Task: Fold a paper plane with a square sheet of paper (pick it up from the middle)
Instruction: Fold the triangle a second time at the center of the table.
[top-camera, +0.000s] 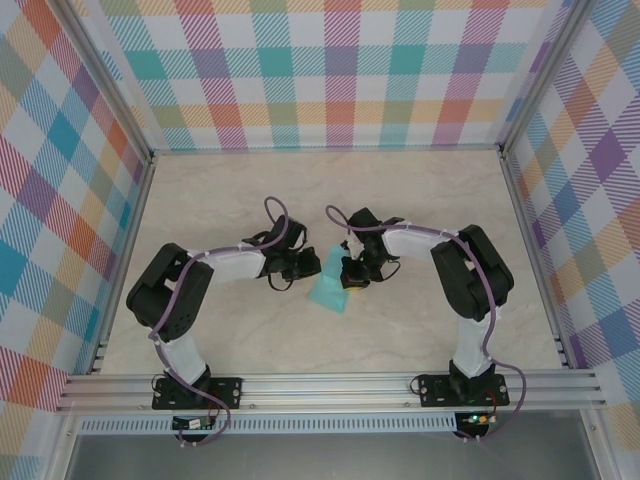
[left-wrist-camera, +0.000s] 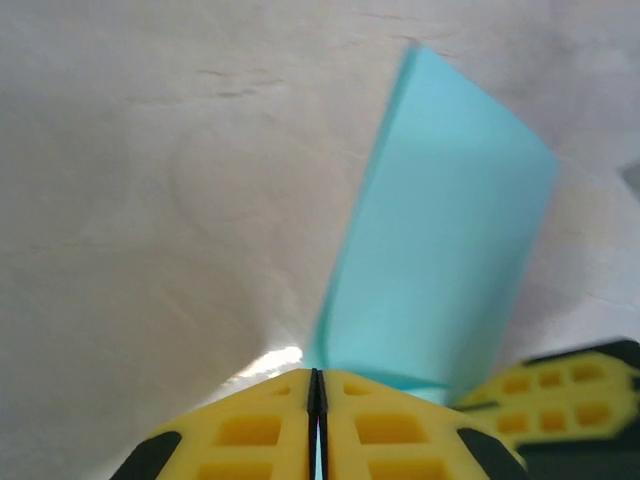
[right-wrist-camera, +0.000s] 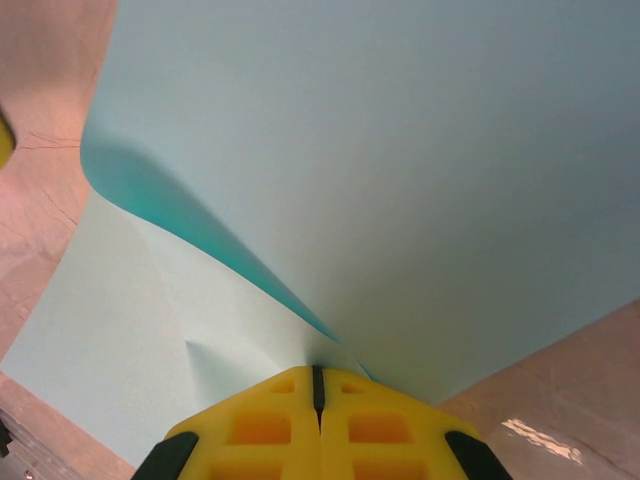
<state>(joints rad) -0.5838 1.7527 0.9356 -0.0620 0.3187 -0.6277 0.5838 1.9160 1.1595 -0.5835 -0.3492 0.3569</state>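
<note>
Twin arms here: left arm (top-camera: 170, 295) and right arm (top-camera: 470, 265), white shells over black joints, purple cables (top-camera: 278, 212) looping alongside, black base plates (top-camera: 197, 392) below. Left gripper (left-wrist-camera: 316, 375) and right gripper (right-wrist-camera: 317, 372) match: yellow fingers (left-wrist-camera: 250, 430), rectangular pockets, black corners.

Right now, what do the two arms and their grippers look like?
The left arm and right arm have white links, bulky black joints and looping purple cables. The left gripper and right gripper have yellow fingers with cut-out pockets and black trim.
</note>
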